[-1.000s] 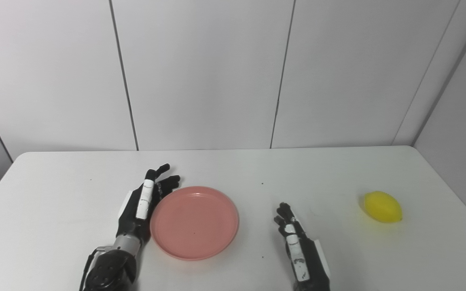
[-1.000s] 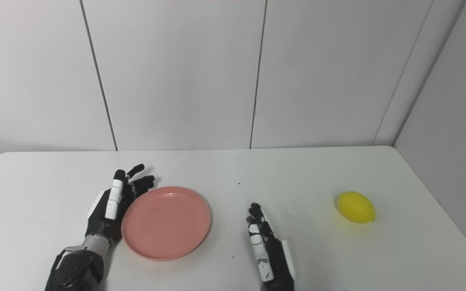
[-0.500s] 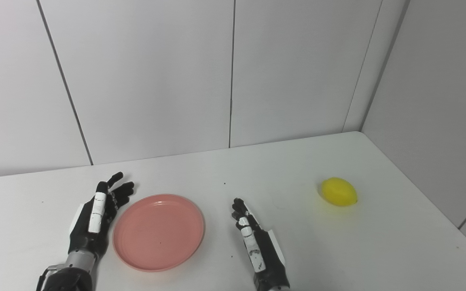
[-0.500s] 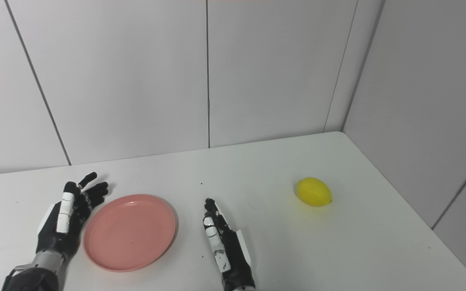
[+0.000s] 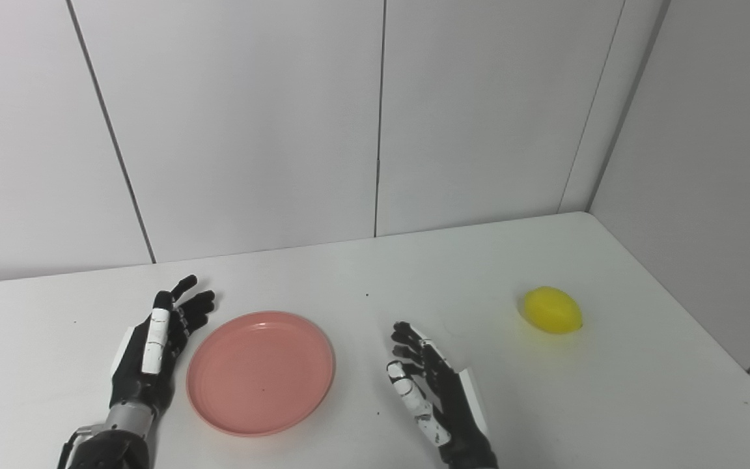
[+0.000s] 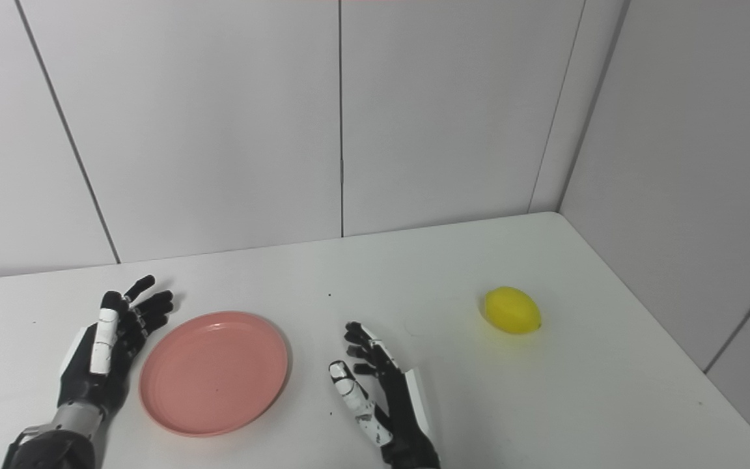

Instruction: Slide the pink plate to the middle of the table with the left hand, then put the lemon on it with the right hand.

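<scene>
The pink plate [image 5: 261, 372] lies flat on the white table [image 5: 362, 280], left of centre. My left hand [image 5: 152, 345] stands open just to the left of the plate's rim, fingers pointing away from me, a small gap between it and the plate. My right hand [image 5: 432, 393] is open to the right of the plate, palm turned to the left, fingers partly curled, holding nothing. The yellow lemon [image 5: 551, 310] rests on the table far to the right, well beyond the right hand.
White panelled walls [image 5: 375, 117] close the table at the back and along the right side. The table's right edge [image 5: 707, 332] runs close behind the lemon. A few small dark specks [image 5: 366, 294] dot the tabletop.
The camera has swung to the right, so the whole scene sits further left than a second ago. My right hand has rotated a little and partly closed its fingers. The plate and lemon stay put.
</scene>
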Tool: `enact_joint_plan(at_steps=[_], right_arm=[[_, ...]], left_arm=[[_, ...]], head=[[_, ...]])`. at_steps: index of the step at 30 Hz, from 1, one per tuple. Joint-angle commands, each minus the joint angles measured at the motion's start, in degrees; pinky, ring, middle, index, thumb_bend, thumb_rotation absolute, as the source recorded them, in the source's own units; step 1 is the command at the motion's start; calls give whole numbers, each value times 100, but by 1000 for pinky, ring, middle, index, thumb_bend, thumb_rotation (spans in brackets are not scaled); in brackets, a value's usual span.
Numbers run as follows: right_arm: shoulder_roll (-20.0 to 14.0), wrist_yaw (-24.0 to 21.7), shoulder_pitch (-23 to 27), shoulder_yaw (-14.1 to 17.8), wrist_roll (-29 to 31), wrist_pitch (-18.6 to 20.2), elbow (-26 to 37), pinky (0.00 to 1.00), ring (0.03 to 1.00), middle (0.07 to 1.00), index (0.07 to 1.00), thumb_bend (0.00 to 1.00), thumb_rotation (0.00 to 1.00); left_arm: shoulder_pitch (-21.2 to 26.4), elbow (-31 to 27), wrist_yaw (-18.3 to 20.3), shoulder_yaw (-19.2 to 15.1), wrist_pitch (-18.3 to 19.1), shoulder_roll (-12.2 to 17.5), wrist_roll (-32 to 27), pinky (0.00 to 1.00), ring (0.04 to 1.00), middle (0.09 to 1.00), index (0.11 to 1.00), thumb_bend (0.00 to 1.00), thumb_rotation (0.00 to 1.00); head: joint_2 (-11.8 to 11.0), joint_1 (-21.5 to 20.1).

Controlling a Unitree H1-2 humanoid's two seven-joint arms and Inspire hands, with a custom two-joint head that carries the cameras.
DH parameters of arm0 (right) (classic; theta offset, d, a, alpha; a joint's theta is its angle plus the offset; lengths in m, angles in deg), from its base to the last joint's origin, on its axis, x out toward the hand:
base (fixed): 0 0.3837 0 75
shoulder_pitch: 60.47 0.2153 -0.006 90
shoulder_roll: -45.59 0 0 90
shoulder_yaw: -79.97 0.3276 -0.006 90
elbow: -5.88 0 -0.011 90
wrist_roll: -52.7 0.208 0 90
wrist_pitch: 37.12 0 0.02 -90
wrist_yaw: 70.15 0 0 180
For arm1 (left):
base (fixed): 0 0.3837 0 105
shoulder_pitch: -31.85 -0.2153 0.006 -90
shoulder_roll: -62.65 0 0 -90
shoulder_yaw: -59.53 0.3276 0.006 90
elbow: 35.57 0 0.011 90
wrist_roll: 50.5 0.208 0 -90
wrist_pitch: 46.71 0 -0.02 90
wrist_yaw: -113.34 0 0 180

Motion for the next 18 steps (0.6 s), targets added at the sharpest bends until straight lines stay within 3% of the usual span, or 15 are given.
enact_joint_plan(at_steps=[1, 4, 8, 12, 18], right_arm=[[-175, 44, 276, 66, -522, 83, 544, 750, 795, 823, 827, 733, 918], [-523, -63, 470, 234, -993, 222, 953, 740, 781, 817, 829, 740, 945], [-993, -252, 791, 490, -1196, 316, 1258, 675, 741, 780, 801, 741, 875], [-1316, -365, 1050, 673, -1491, 417, 1253, 591, 677, 728, 760, 753, 853], [-1713, -507, 1258, 686, -2205, 497, 1037, 569, 659, 721, 762, 756, 839]], left_arm=[[-105, 243, -49, 4, 175, 5, 35, 874, 818, 779, 846, 800, 944], [-117, 229, -57, -3, 229, -20, 7, 896, 824, 780, 852, 804, 950], [-138, 205, -72, 12, 226, -35, 24, 902, 829, 783, 860, 821, 953], [-104, 301, -76, -22, 180, -46, -14, 914, 834, 779, 858, 809, 940], [-87, 324, -67, -25, 173, -42, 7, 907, 828, 784, 857, 792, 946]], head=[[2, 5], [-19, 0], [-39, -12], [-81, 6], [-119, -8]])
